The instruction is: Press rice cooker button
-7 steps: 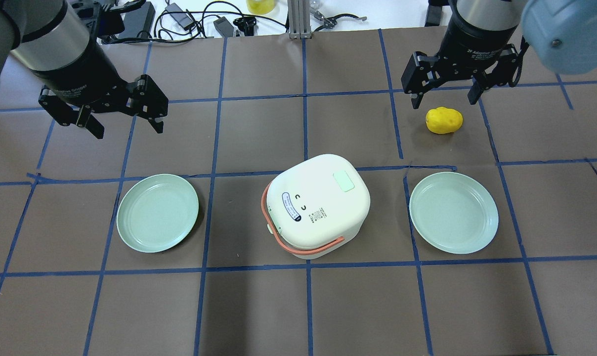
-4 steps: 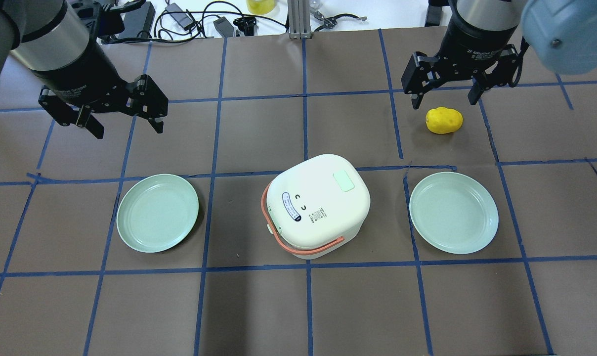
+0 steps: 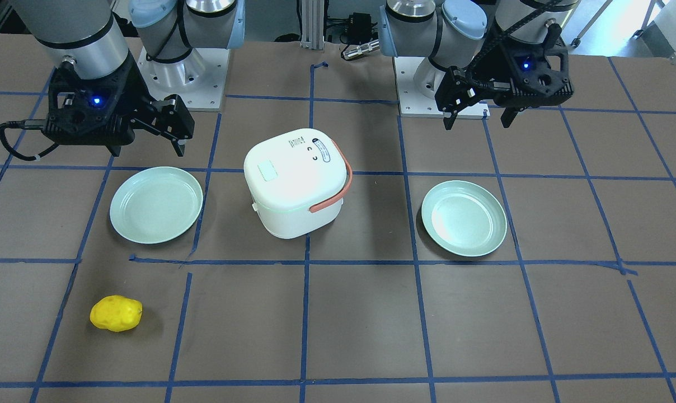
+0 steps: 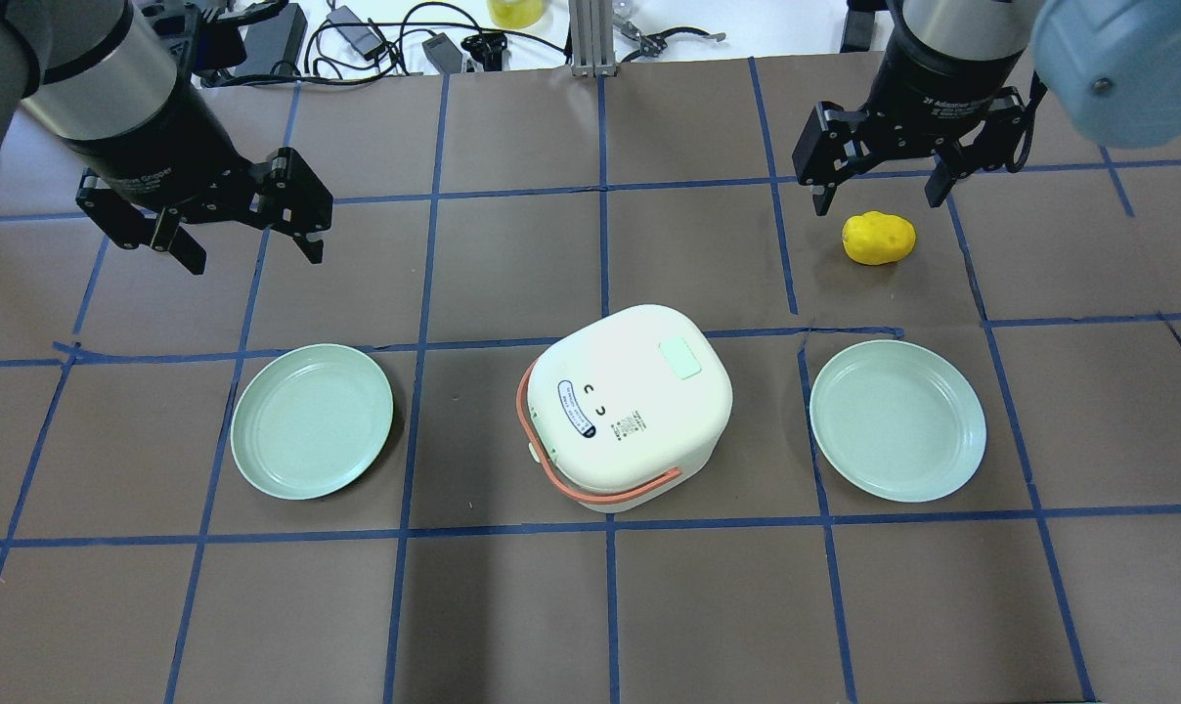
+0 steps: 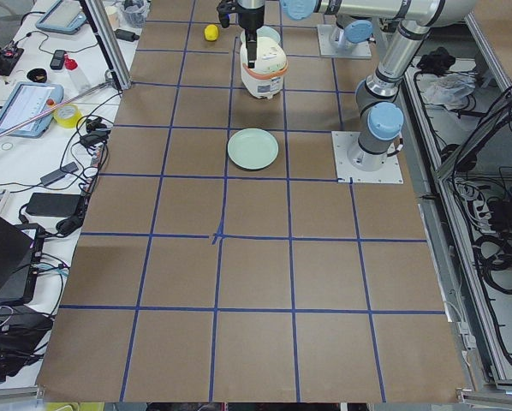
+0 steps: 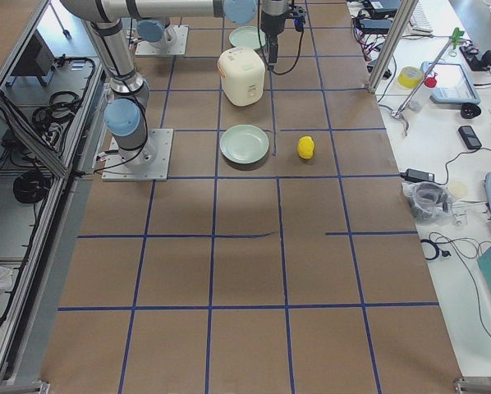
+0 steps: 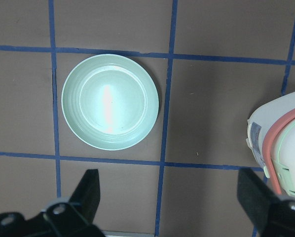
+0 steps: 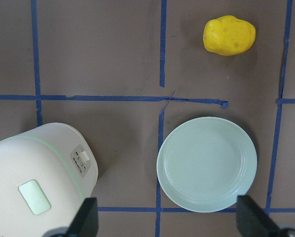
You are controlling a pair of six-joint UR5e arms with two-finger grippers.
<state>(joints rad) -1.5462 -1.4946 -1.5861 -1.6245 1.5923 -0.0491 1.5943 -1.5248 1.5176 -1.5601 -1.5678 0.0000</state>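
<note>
The left gripper [image 4: 255, 256] and right gripper [image 4: 877, 200] are hanging splayed, empty. Green plates [image 4: 312, 420] [image 4: 897, 420] are flanking the rice cooker [image 4: 630, 406], a yellow potato [image 4: 878, 238] lying nearby.

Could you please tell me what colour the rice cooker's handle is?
The handle is salmon pink-orange, clearest in the overhead exterior view.

- The rice cooker [image 4: 630, 406] is cream-white, with a salmon-orange handle [image 4: 522, 411], a pale green square patch [image 4: 679, 358] on its lid and a thin green line round its body.
- The left plate [image 4: 312, 420] and the right plate [image 4: 897, 420], either side of the rice cooker, are plain mint green.
- The lump [image 4: 878, 238] beyond the right plate is yellow and dimpled.
- The table [image 4: 512, 606] is brown, crossed by a blue tape grid.
- The left gripper [image 4: 256, 261] and the right gripper [image 4: 879, 205] are black.
</note>
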